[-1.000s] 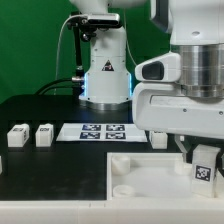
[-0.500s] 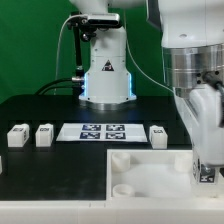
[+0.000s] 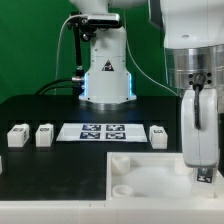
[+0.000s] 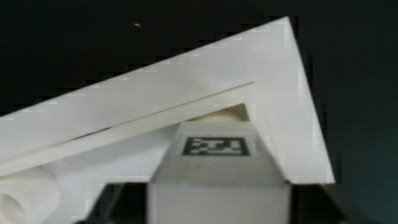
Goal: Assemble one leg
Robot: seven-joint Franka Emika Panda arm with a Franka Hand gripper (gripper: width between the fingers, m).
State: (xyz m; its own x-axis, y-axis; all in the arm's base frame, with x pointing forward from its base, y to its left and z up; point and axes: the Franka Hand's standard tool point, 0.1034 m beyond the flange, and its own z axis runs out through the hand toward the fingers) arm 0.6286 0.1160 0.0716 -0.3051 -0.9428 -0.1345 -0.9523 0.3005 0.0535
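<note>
**Wrist view: the leg sits straight ahead of the jaws, over a corner of the square top**

Wrist view gives you the key relation: the leg lies dead centre between the jaws, its tagged face turned to the camera, and right behind it rises a corner of the large white square top. The jaws are opening around the leg, with a dark finger on either side of the block. Its long axis appears to run along the jaws' reach, pointing down toward the top.

From the exterior view, you can see the gripper low over the square top, near that part's corner at the exterior view's right; the leg shows as a small tagged block at the fingertips. Whether it already touches the top or seats in a corner socket, you cannot tell from here.

Other things lie well apart from the square top: two loose legs beyond it toward the exterior view's left, a third just behind its far edge, and the marker board between them on the black tabletop. Nothing stands in your way; my judgement is that the alignment over the corner socket is what matters.
</note>
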